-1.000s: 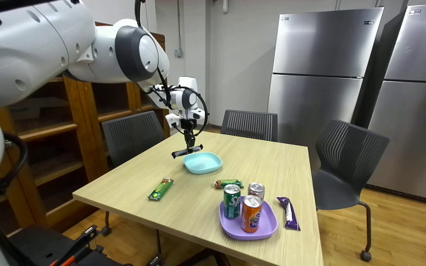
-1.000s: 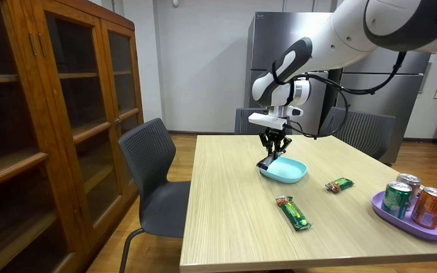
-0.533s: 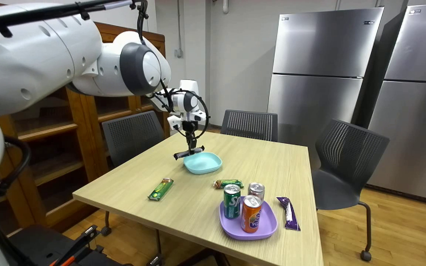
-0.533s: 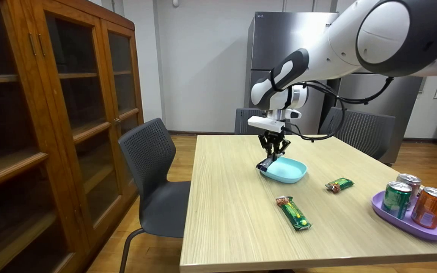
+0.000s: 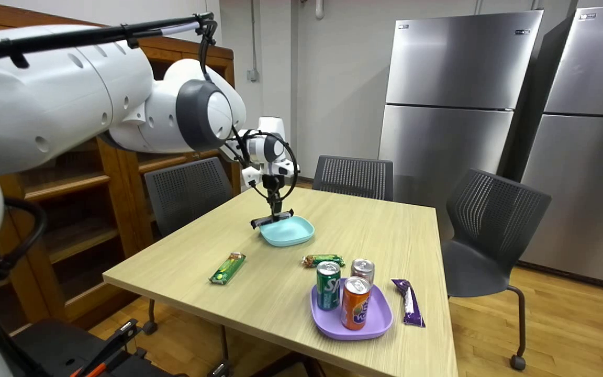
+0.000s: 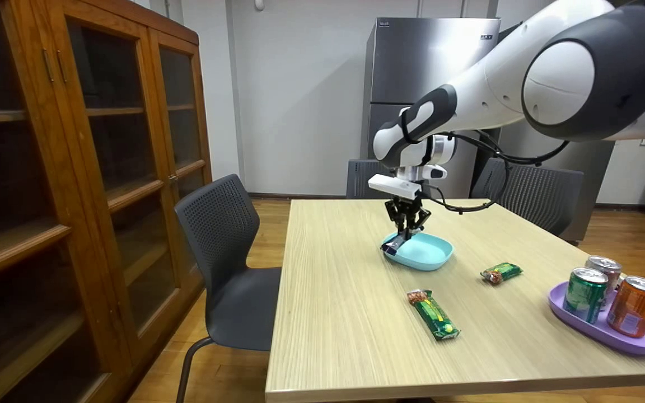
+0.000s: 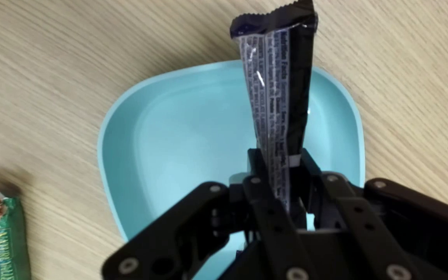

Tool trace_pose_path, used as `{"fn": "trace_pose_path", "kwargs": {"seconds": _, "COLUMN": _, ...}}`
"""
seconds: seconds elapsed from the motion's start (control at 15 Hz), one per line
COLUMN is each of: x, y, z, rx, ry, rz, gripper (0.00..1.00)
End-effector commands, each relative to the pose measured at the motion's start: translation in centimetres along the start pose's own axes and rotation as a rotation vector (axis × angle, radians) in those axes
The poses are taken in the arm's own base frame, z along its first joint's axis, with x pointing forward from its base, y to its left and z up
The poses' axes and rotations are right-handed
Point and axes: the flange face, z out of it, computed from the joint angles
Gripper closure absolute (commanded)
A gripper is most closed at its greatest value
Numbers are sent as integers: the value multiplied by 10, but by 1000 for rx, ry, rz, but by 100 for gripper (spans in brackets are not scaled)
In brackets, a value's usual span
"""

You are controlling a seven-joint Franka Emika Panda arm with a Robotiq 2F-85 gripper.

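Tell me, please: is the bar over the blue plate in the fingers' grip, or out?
In the grip: the wrist view shows the bar pinched between the fingers, one end jutting beyond the plate.

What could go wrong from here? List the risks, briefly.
The dark-wrapped bar reaches past the rim of the blue plate in the wrist view; released there, it might rest across the rim and slide off. Lowered, its end could press that rim and tip the plate. The fingers pinch it near its middle, so it might swivel if knocked.
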Motion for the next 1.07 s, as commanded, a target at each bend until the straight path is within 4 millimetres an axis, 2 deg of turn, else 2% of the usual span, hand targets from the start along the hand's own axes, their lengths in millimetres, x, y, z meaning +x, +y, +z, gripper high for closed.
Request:
{"fn": "trace_pose_path", "kwargs": {"seconds": 0.0, "x": 2, "y": -3, "z": 0, "rx": -11, "ry": -8, "rz": 35, "gripper": 94}}
{"fn": "trace_pose_path", "kwargs": {"seconds": 0.2, "x": 2, "y": -3, "z": 6, "rx": -24, "ry": -7, "rz": 44, "gripper": 94}}
{"fn": "trace_pose_path", "kwargs": {"seconds": 0.27, "x": 1, "y": -3, "z": 6, "rx": -28, "ry": -12, "rz": 44, "gripper": 61}}
{"fn": "trace_pose_path", "kwargs": {"seconds": 0.33, "x": 1, "y": -4, "z": 6, "rx": -30, "ry": -11, "rz": 46, "gripper": 49}}
{"fn": "trace_pose_path", "kwargs": {"seconds": 0.53, "x": -1, "y": -6, "z": 0, "rx": -32, "ry": -11, "rz": 38, "gripper": 29}}
{"fn": "trace_pose_path", "kwargs": {"seconds": 0.73, "x": -2, "y": -11, "z": -17, "rx": -23, "ry": -5, "rz": 25, "gripper": 5}}
{"fn": "trace_pose_path", "kwargs": {"seconds": 0.8, "x": -4, "y": -12, "z": -22, "rx": -23, "ry": -13, "rz": 15, "gripper": 1}}
{"fn": "trace_pose_path", "kwargs": {"seconds": 1.0, "x": -11, "y": -14, "z": -35, "rx": -49, "ry": -28, "rz": -2, "gripper": 0}}
